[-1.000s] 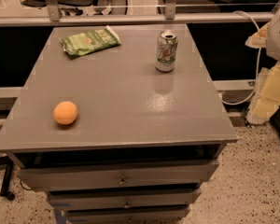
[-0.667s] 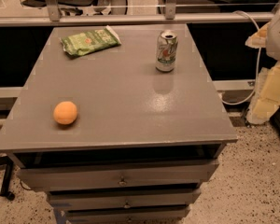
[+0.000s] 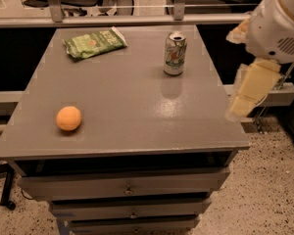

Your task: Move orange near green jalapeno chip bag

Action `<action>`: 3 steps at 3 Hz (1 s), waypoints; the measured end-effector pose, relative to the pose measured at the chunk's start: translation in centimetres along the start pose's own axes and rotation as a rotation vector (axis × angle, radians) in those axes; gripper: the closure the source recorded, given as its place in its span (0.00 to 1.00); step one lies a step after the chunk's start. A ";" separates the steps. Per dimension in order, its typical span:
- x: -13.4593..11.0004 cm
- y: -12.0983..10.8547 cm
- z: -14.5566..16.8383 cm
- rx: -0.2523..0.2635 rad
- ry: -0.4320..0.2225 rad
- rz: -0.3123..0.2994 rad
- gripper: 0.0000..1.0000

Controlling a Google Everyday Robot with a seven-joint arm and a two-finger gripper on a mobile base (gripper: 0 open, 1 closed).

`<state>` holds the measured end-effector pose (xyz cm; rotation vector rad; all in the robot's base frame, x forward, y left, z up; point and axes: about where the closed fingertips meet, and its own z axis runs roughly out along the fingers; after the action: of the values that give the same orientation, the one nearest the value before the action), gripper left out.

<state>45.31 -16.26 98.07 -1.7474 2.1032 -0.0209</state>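
Moved since the earlier frame: only the robot arm [image 3: 279, 26], which has swung in from the right edge of view toward the soda can [image 3: 175, 53]. The three items on the table lie where they did.

1. Grey table [image 3: 137, 126]: flat top over a stack of drawers [image 3: 127, 187]. The can stands upright on the far right part of the top.
2. Arm: a white housing, right of the can and higher in the view, beyond the table's right edge.
3. Gripper [image 3: 246, 96]: the pale yellow piece hanging below the housing appears to be it, though this angle leaves that uncertain. It is right of the can and nearer the camera, outside the table edge, touching nothing on the top. It is open; it carries nothing.
4. Green jalapeno chip bag [image 3: 94, 42]: lies flat, left of the can at about the same depth, well apart from it.
5. Orange [image 3: 68, 118]: rests on the top, left of the can and much nearer the camera. It is well apart from both can and bag.
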 end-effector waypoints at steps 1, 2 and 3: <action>-7.8 0.2 2.5 -0.026 -0.132 -0.065 0.00; -14.7 1.1 5.0 -0.065 -0.251 -0.108 0.00; -19.9 3.0 8.3 -0.115 -0.365 -0.139 0.00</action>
<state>47.77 5.27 95.49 -1.8011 1.7490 0.3594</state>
